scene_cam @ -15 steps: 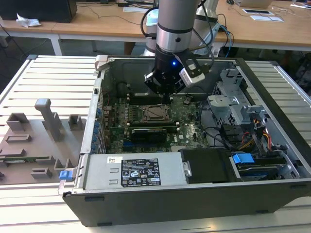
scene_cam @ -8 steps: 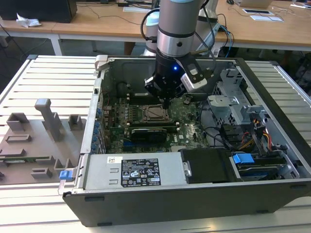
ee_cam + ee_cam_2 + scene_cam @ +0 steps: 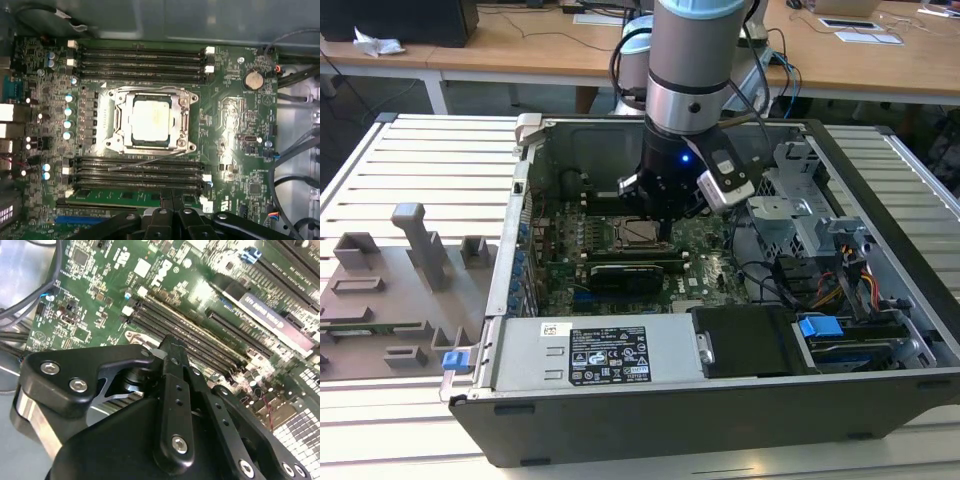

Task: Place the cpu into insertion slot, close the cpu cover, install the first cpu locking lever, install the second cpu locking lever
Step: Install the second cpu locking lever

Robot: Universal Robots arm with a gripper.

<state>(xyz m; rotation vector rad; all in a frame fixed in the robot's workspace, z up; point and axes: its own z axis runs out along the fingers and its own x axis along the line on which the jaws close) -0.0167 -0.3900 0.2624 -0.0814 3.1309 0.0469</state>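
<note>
Directly beneath the gripper (image 3: 663, 225), the cpu cover (image 3: 152, 120) lies flat, with open air above it. Long memory slots (image 3: 142, 62) run low on both flanks, barely rising from the green board (image 3: 235, 125). Beyond the gripper stands the case wall (image 3: 590, 150); loose cables (image 3: 295, 155) and a drive cage (image 3: 790, 215) crowd one side.

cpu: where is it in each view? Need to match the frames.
Exterior view: the cpu sits mid-board in the insertion slot, just to the exterior view's left of the gripper.
First wrist view: cpu in the metal-framed insertion slot, between two slot banks.
Second wrist view: hidden behind the gripper.
Shared landmark: long black memory slots.
</note>
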